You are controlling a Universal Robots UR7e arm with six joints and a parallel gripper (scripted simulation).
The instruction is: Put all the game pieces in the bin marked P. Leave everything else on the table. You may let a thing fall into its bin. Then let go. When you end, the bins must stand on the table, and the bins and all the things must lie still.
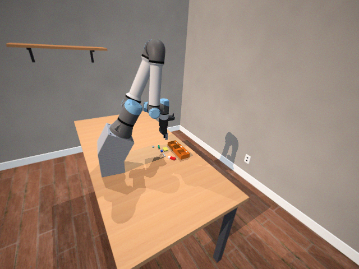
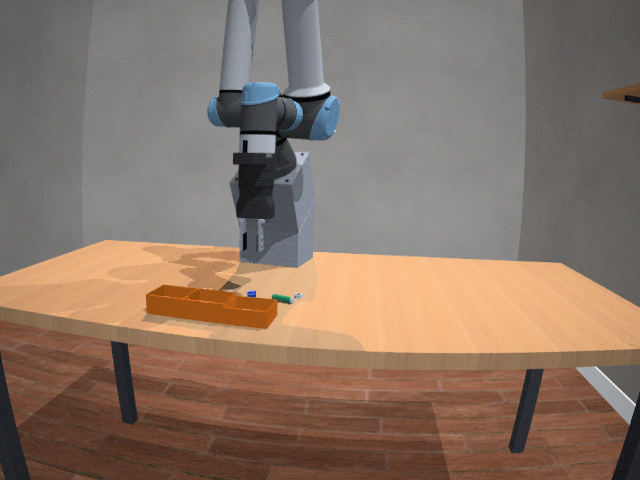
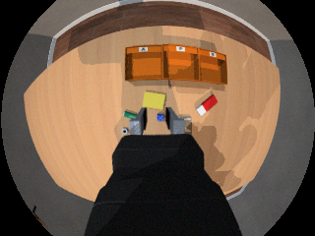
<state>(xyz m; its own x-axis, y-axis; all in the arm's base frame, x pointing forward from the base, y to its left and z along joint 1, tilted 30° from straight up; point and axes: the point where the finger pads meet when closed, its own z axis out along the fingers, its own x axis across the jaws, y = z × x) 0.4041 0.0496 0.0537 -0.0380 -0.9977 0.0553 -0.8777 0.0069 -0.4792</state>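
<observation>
One blue die (image 1: 161,151) (image 2: 251,293) (image 3: 160,117), presumably a game piece, lies on the table below my gripper (image 1: 165,136) (image 2: 251,235) (image 3: 156,114), framed between its part-open, empty fingers in the wrist view. Descent must keep that centring; the yellow block (image 1: 165,149) (image 3: 155,100) sits near, binward.

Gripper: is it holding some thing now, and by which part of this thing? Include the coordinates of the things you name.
Nothing is held. The jaws stand apart with an open gap, and the blue die (image 1: 161,151) (image 2: 251,293) (image 3: 160,117) lies below on the table.
</observation>
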